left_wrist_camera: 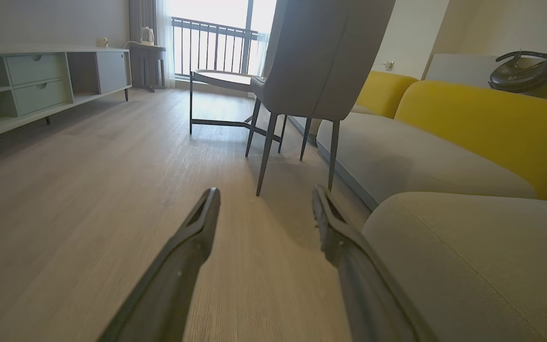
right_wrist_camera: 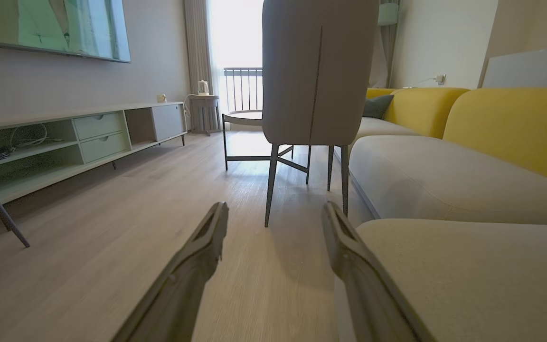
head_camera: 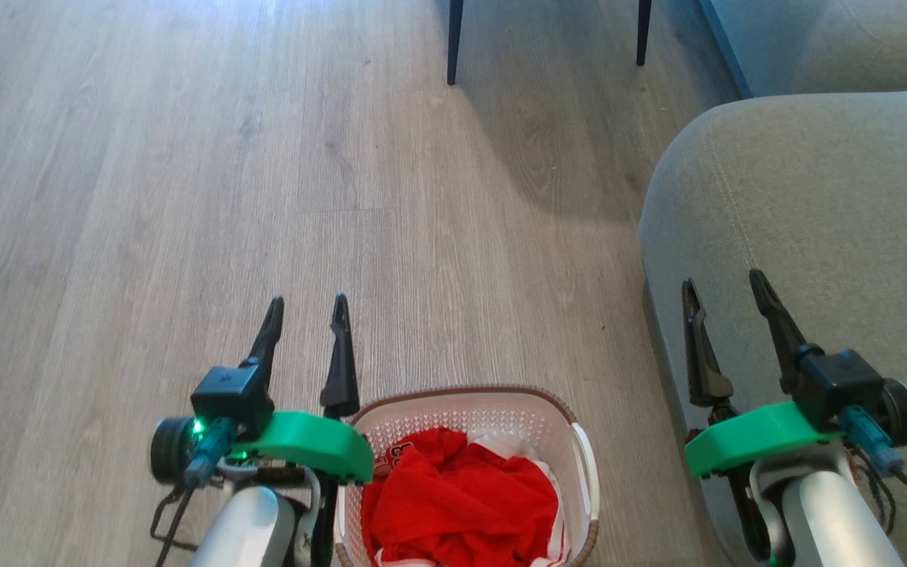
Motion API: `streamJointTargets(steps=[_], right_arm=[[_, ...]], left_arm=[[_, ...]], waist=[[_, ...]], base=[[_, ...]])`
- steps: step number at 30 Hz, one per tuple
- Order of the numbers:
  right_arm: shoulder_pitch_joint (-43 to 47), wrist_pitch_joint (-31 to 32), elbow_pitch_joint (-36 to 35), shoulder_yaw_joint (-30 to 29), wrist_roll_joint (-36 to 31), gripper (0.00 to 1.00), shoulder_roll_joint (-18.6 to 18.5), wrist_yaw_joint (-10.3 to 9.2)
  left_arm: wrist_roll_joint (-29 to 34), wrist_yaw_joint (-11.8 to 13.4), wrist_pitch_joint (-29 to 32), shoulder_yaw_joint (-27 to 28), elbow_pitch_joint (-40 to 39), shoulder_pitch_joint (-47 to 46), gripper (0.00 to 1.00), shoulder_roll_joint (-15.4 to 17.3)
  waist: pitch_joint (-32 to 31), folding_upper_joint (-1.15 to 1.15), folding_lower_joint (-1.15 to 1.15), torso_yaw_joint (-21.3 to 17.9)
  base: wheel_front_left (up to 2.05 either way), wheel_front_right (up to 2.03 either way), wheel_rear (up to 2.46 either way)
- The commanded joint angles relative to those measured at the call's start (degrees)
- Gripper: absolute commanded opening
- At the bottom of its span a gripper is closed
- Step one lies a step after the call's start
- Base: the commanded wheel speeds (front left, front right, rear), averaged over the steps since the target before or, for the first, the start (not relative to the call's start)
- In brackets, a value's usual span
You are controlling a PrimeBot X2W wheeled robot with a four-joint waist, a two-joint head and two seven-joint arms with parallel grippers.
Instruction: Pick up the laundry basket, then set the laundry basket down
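Head view: laundry basket (head_camera: 493,411) partly beyond bottom edge

The left claw (head_camera: 308,302) and right claw (head_camera: 722,280) each have two long, dark, tapered fingers (head_camera: 267,339). Behind each sits a bright green bracket (head_camera: 312,445), a black boxy camera (head_camera: 229,394) with teal plug (head_camera: 205,458) and dark cables (head_camera: 166,520), then a pale silver forearm (head_camera: 245,528).

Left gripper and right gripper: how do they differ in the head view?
The left gripper is over the wooden floor; the right gripper is over the grey sofa cushion. The left one's green mount overlaps the rim of the laundry basket; the right one's stands apart from it. Both are open and empty.
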Motion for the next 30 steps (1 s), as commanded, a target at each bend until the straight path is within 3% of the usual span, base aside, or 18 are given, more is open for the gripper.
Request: streamJointTargets(steps=[1, 11, 30], right_arm=[[-1.2, -0.6, -1.0, 0.8, 0.8, 1.0, 0.2, 0.41], [-0.8, -0.6, 5.0, 0.0, 1.4, 1.0, 0.4, 0.41], [-1.4, -0.6, 7.0, 1.4, 0.9, 1.0, 0.5, 0.41]], left_arm=[[-0.8, 0.1, -0.5, 2.3, -0.7, -1.7, 1.0, 0.3], [-3.2, 1.5, -0.5, 4.3, 5.7, -0.8, 1.0, 0.3], [-3.2, 2.3, -0.5, 4.6, 7.4, -1.0, 1.0, 0.3]], waist=[[-0.1, 0.0, 0.0, 0.0], [-0.5, 0.0, 0.0, -0.3], [-0.4, 0.0, 0.0, -0.1]], base=[[0.0, 0.0, 0.0], [0.0, 0.0, 0.0], [0.0, 0.0, 0.0]])
